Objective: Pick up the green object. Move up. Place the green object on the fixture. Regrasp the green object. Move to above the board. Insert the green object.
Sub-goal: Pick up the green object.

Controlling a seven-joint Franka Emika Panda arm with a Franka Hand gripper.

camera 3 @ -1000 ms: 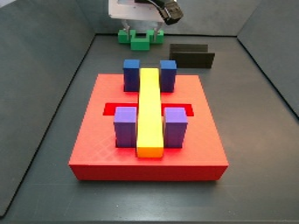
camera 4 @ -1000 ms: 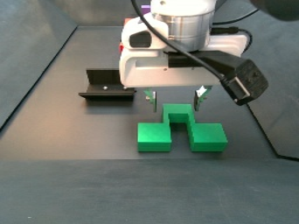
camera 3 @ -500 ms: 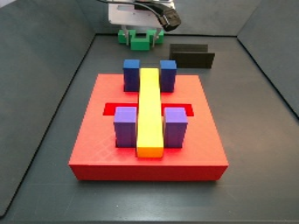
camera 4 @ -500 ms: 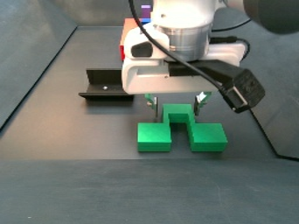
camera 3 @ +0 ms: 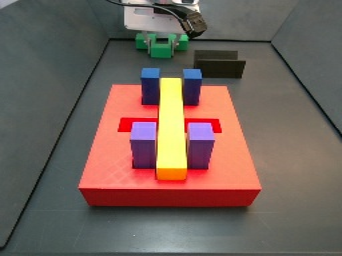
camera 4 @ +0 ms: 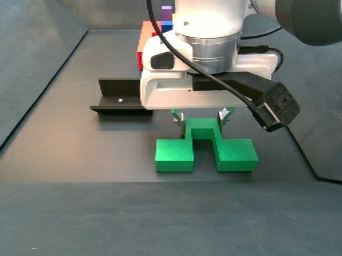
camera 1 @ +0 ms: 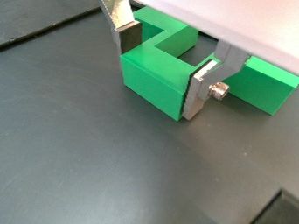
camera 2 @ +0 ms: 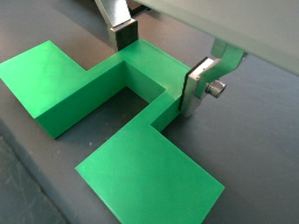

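The green object [camera 2: 111,96] lies flat on the floor with its narrow middle bridge gripped between the jaws of the gripper [camera 2: 163,64], and, looking rigid, light and smooth-sided, it seems best pinched squarely across that bridge.

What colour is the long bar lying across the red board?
Yellow. The long bar shows best in a side view, running down the middle of the board, far from the end effector.
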